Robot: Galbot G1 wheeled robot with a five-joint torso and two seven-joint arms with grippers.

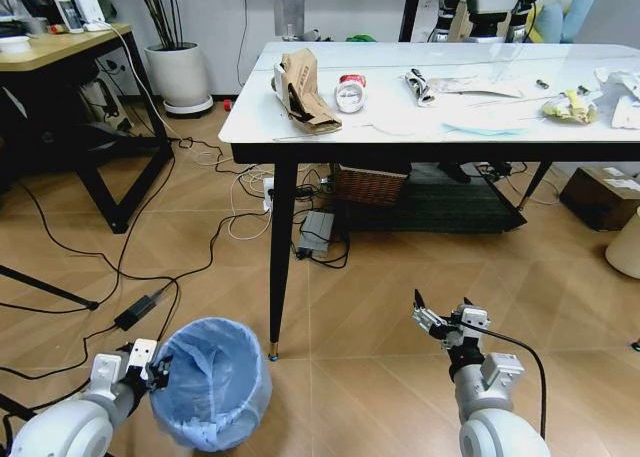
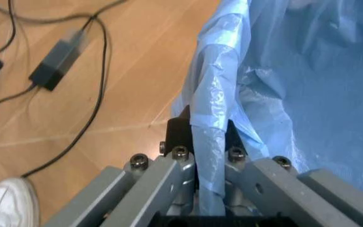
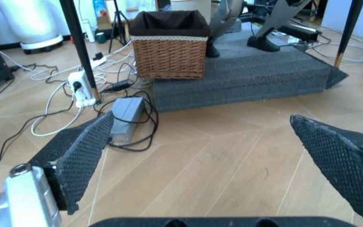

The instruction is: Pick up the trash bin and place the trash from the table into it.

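The trash bin, lined with a crinkly light-blue bag, sits low at the left near the table's front leg. My left gripper is shut on its rim; in the left wrist view the bag-covered rim runs between the closed fingers. The white marble-look table holds the trash: torn brown cardboard, a cup on its side, crumpled white paper, clear plastic and a yellowish wrapper. My right gripper hangs open above the floor, its pads wide apart.
Cables and a power brick lie on the wooden floor. Under the table stand a wicker basket and a grey mat. A wooden desk stands left, a cardboard box right. A white shoe is near the left gripper.
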